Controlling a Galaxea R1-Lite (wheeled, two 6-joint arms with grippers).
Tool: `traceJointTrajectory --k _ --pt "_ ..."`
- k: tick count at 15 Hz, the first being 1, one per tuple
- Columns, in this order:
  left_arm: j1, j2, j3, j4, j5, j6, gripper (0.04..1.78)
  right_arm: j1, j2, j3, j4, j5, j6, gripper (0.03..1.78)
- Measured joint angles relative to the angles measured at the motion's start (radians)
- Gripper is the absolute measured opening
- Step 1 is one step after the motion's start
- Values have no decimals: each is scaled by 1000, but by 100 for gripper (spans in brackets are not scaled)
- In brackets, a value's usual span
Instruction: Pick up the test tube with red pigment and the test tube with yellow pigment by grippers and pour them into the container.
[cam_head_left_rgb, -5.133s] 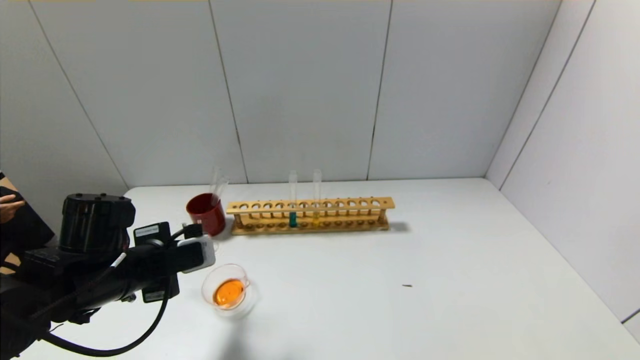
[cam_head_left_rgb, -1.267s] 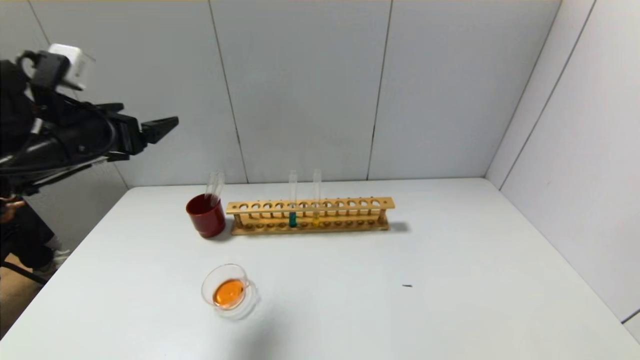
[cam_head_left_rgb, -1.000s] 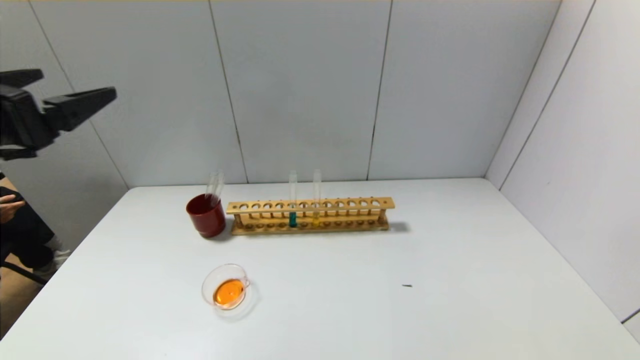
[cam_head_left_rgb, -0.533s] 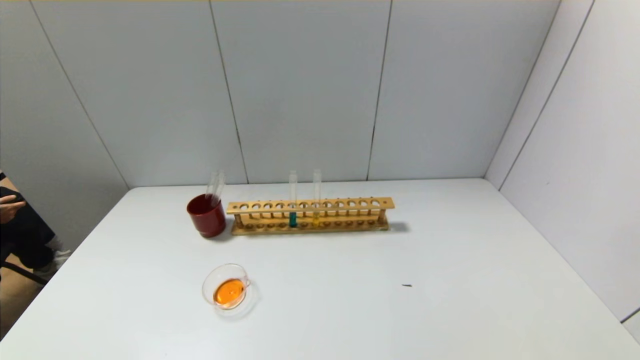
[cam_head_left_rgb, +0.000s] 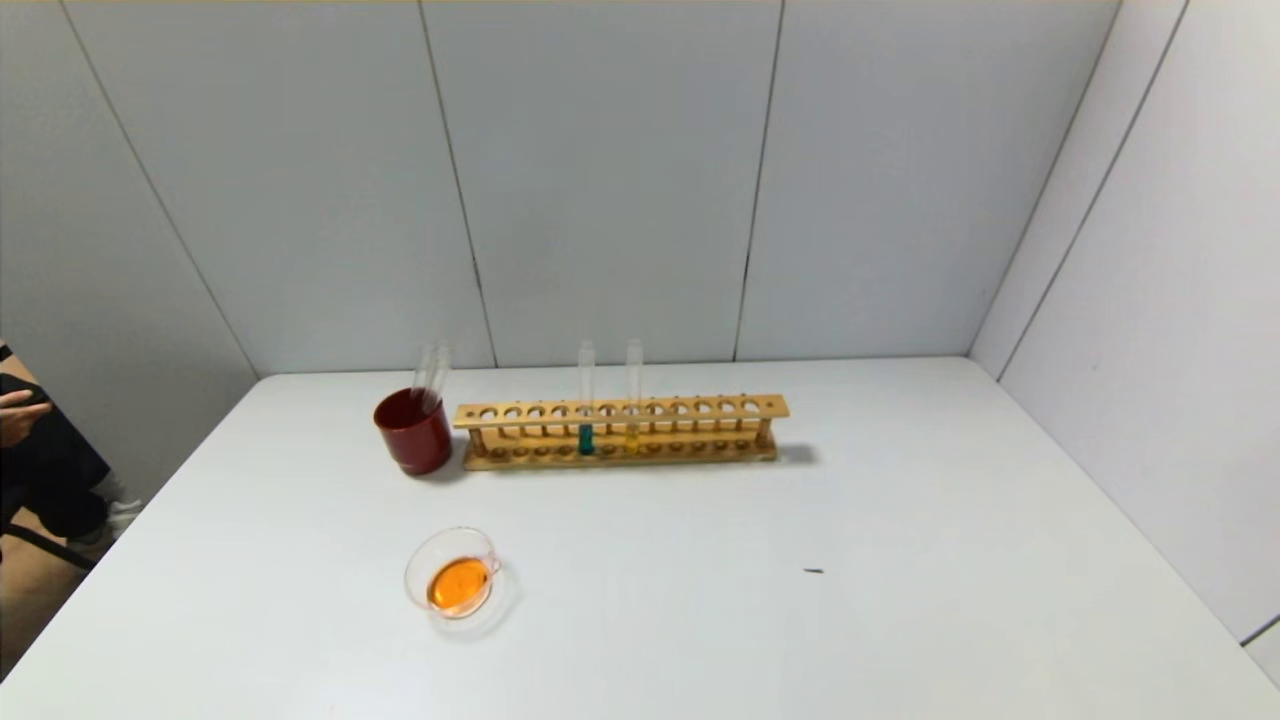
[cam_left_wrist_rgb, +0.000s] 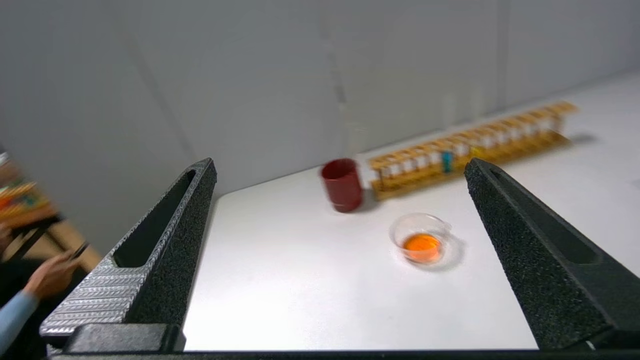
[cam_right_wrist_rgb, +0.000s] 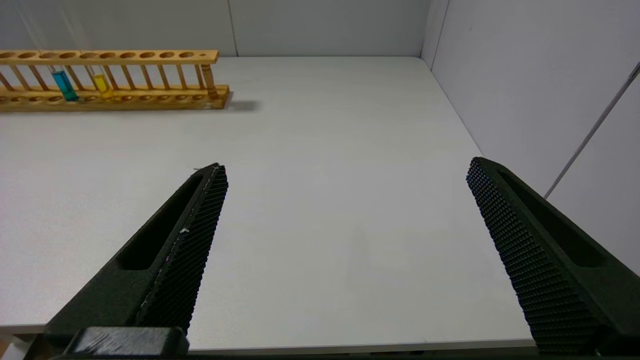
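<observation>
Standing on the white bench (cam_head_left_rgb: 760, 560), the container (cam_head_left_rgb: 452, 584) holds a shallow pool of orange liquid and sits near the front left part, well apart from the wooden rack (cam_head_left_rgb: 620, 432) behind it. In the rack one test tube with yellow pigment (cam_head_left_rgb: 633, 398) stands upright, just beside the teal tube (cam_head_left_rgb: 586, 400) on its left. Two clear tubes (cam_head_left_rgb: 432, 372) lean in the dark red cup (cam_head_left_rgb: 413, 430), which stands just beside the left end of the rack; their lower parts are hidden by the cup wall, so I cannot tell what liquid is inside or which one is the red tube. A small dark speck (cam_head_left_rgb: 814, 571) lies on the bench to the right.

Neither arm shows in the head view. The left hand (cam_left_wrist_rgb: 340, 175) shows only in its own wrist view, released with fingers (cam_left_wrist_rgb: 165, 240) spread wide, holding nothing, at the near left part of the bench and looking at the cup and the container. The right hand (cam_right_wrist_rgb: 345, 170) is also released and empty, over the near right part of the bench. At the left edge a person (cam_head_left_rgb: 20, 440) is cut off.

Compared with one second ago, the left arm has gone out of the head view; the container, rack and cup have not moved.
</observation>
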Motion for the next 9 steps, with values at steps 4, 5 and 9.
traceJointTrajectory --k 4,5,9 --pt "-3 -45 310 -263 226 -92 175 0 0 0 0 0 0 175" --pt "-3 -47 408 -339 248 -98 175 0 0 0 0 0 0 175" --pt "-3 -51 620 -484 208 -129 175 0 0 0 0 0 0 175"
